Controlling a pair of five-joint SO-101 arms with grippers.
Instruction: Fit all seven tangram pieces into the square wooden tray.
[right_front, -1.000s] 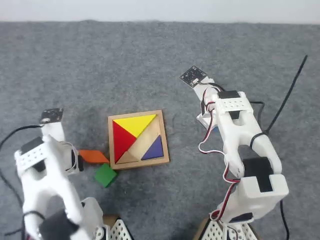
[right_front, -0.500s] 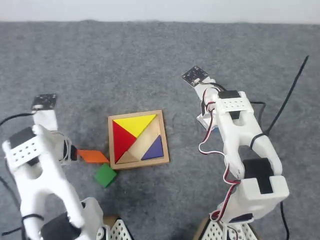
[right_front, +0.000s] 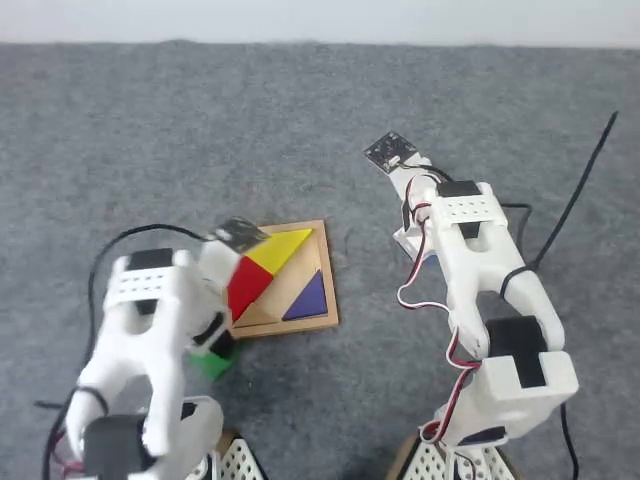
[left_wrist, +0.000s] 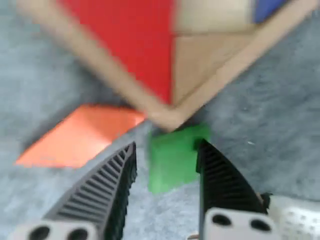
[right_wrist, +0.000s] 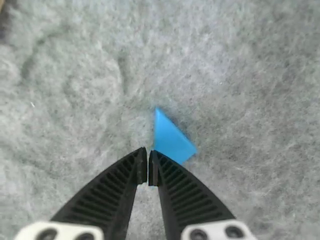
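A robotics test bench, most likely in a lab or maker's room; a grey felt-like mat (right_front: 150, 120) covers the table up to a plain pale wall (right_front: 320, 20); the white plastic left arm (right_front: 150, 325) and white plastic right arm (right_front: 480, 260) show loose red-and-white wiring (right_front: 403, 290), a small bare circuit board (right_front: 390, 152) and a trailing black cable (right_front: 580, 187); a square wooden puzzle tray (right_front: 329, 272) lies between the 2 arms.

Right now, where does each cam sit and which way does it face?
High view: fixed above the table, looking down; left arm sits over the tray edge, right arm beside it.
Left wrist view: on the left wrist, looking down past the open left gripper at the green square, orange piece and a tray corner.
Right wrist view: on the right wrist, looking down past the shut right gripper at the blue triangle on the mat.
Shared: high and left wrist views both show tray and green square.
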